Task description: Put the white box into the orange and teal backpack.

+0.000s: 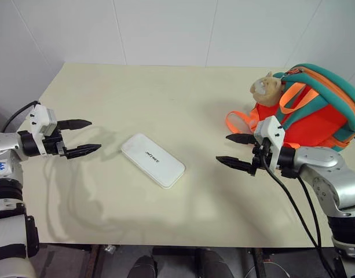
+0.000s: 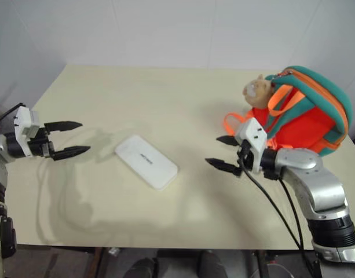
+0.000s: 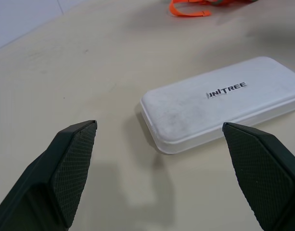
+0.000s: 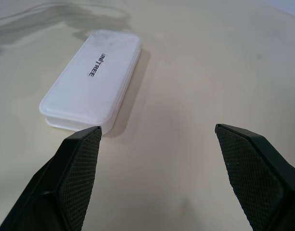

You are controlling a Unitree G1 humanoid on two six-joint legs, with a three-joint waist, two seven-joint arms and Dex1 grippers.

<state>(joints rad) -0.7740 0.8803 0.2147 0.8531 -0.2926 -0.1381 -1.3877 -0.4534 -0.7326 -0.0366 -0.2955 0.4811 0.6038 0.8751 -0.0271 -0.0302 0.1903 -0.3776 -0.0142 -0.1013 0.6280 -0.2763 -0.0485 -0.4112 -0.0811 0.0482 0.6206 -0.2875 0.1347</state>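
Observation:
The white box (image 1: pixel 153 160) lies flat on the beige table (image 1: pixel 165 98), near its middle, with dark "UNITREE" lettering on top (image 3: pixel 226 90). My left gripper (image 1: pixel 90 136) hovers open to the left of the box, fingers pointing at it, a short gap away. My right gripper (image 1: pixel 226 149) is open to the right of the box, also apart from it. The orange and teal backpack (image 1: pixel 313 110) sits at the table's right side, just behind my right hand, with a beige plush toy (image 1: pixel 266 88) on it. In both wrist views the box (image 4: pixel 92 79) lies beyond the fingertips, untouched.
An orange strap (image 1: pixel 238 123) trails from the backpack onto the table. White walls stand behind the table. A black cable (image 1: pixel 293 202) hangs from my right wrist over the table's front right edge.

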